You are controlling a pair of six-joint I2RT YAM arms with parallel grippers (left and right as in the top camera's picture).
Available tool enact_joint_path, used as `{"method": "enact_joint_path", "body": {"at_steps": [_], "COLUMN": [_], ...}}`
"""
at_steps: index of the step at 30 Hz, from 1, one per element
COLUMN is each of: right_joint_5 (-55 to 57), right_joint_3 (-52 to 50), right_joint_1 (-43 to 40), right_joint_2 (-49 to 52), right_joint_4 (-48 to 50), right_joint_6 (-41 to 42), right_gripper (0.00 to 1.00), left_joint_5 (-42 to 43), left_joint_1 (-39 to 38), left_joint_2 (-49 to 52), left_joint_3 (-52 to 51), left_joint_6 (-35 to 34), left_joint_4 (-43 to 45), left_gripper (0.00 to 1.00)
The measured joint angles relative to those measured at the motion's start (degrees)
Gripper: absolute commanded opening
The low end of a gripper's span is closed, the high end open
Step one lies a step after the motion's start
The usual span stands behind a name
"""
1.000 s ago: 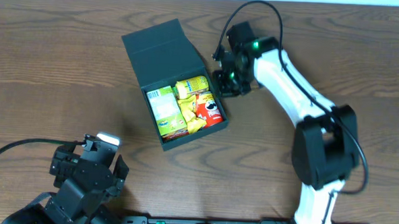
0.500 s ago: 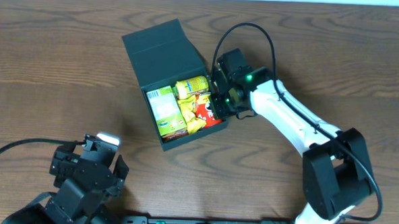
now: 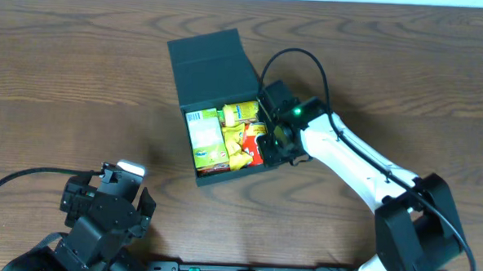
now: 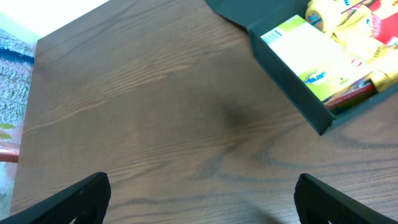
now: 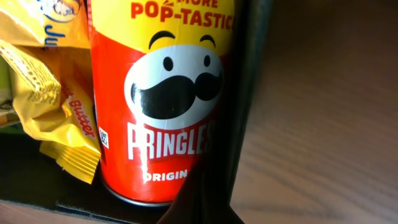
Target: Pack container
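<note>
The container, a dark green square box with its lid flap open to the back, sits mid-table. Inside lie a light-green carton, yellow snack packs and a red Pringles can. My right gripper is at the box's right wall. In the right wrist view its dark fingers are closed together at that wall, next to the can. My left gripper is open and empty near the front left, its fingers wide apart over bare wood, with the container ahead of it.
The wooden table extends left of and behind the box. A black cable runs to the left arm at the front edge. The right arm reaches diagonally in from the front right.
The right gripper has moved from the box's back right corner forward along its right wall. The box has turned, its lid end swinging to the right. The left arm has not moved.
</note>
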Motion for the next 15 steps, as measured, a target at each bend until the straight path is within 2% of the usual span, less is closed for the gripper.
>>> {"method": "enact_joint_path", "body": {"at_steps": [15], "right_joint_5": [0.9], "right_joint_3": [-9.0], "right_joint_1": [5.2], "right_joint_2": [-7.6], "right_joint_4": [-9.0], "right_joint_6": [7.0], "right_gripper": [0.01], "left_joint_5": [0.0], "left_joint_1": [0.0], "left_joint_2": [0.0], "left_joint_3": [0.0], "left_joint_6": [0.0], "left_joint_4": [0.0], "left_gripper": [0.95]}}
